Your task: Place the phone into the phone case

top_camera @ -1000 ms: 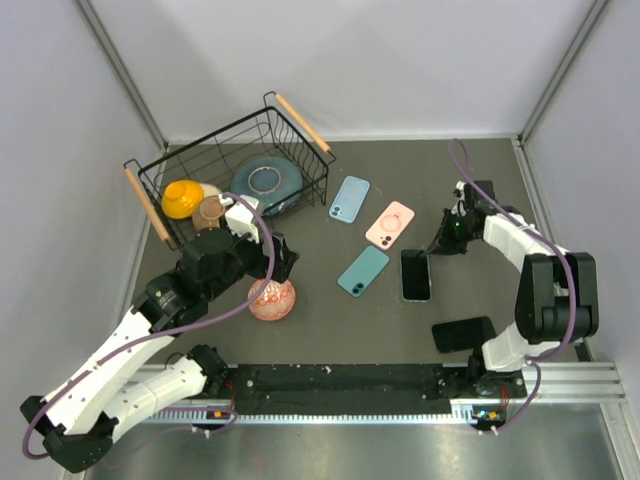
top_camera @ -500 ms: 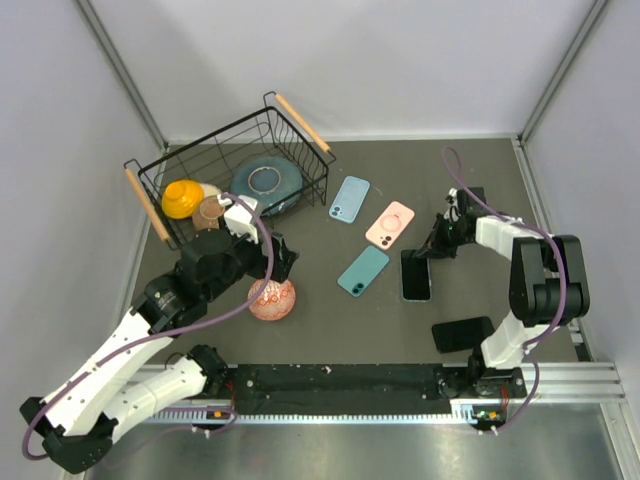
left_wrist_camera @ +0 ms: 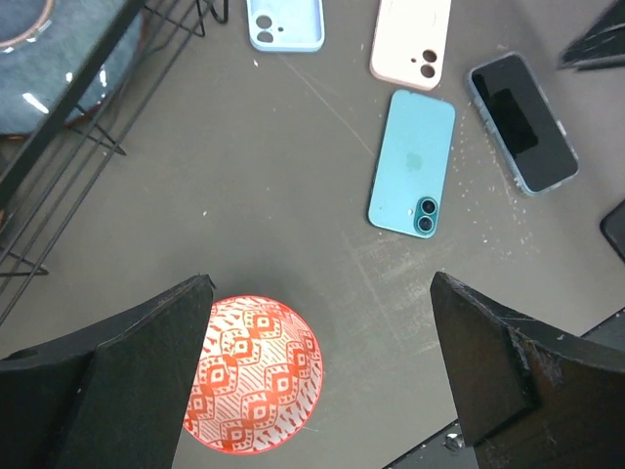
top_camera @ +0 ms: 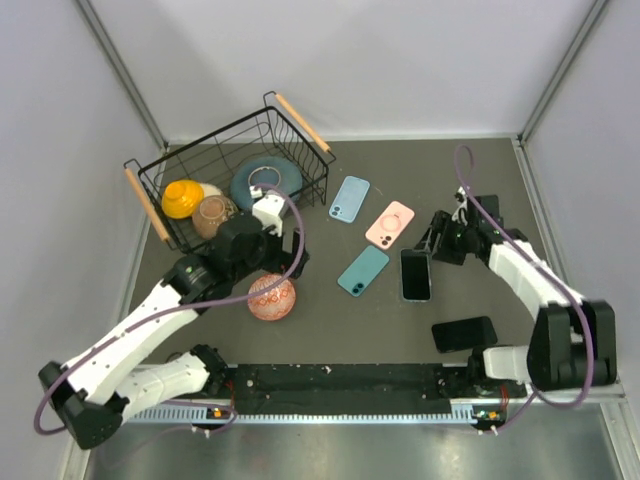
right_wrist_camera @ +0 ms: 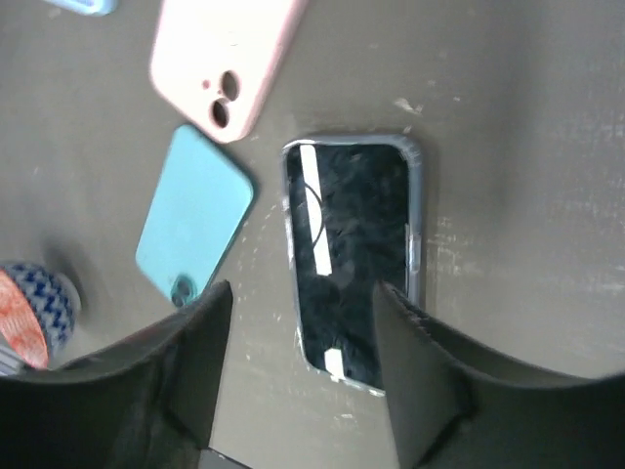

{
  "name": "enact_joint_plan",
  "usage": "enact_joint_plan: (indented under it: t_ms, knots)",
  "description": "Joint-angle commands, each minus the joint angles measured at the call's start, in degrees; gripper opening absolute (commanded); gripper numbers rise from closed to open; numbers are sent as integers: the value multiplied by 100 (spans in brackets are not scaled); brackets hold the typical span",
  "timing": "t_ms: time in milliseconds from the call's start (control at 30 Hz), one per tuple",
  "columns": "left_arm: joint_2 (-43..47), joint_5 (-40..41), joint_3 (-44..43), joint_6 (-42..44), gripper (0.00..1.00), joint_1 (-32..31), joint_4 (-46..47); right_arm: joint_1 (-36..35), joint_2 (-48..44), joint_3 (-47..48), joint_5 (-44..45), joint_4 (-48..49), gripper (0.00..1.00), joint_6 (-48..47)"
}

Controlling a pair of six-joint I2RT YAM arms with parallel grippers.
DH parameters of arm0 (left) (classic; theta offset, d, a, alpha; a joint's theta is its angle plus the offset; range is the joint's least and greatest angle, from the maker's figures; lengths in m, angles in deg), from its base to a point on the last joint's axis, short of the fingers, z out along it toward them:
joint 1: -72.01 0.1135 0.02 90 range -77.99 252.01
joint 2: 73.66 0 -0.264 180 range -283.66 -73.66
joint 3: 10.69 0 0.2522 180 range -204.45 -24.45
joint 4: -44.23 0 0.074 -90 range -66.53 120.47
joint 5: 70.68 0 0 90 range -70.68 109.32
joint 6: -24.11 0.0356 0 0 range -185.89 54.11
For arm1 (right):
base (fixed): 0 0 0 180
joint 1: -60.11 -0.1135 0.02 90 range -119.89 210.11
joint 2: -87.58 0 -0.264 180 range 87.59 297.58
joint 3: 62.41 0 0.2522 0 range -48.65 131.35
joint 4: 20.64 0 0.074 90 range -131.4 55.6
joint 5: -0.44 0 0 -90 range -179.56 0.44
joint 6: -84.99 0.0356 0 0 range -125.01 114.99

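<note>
Lifting off with fingers now parted and empty, the right gripper (top_camera: pixel 437 243) leaves the phone (right_wrist_camera: pixel 352 254) apparently seated in its case (right_wrist_camera: pixel 416 225), so withdrawing comes next, while the left gripper (left_wrist_camera: pixel 322 281) hangs spread wide.

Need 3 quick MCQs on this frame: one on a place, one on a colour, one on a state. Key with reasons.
1. Where is the red patterned bowl?
A. In the wire basket
B. On the table, outside the basket
C. On top of a phone case

2. What colour is the case lying between the light blue case and the screen-up phone?
A. Pink
B. Green
C. Yellow

3. How is the right pincer?
A. Shut on the phone
B. Open, holding nothing
C. Out of view

Key:
1 B: the red patterned bowl sits on the table, apart from the wire basket and below the open left pincer.
2 A: the pink case lies between the light blue case and the phone.
3 B: the right pincer has its fingers spread above the phone, with nothing between them.
</note>
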Motion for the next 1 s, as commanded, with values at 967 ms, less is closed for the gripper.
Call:
enact_joint_plan:
  t_ms: [967]
  knots:
    - [-5467, -674, -2781, 488, 99, -763, 282, -193, -4879, -1018, 347, -688, 99, 149]
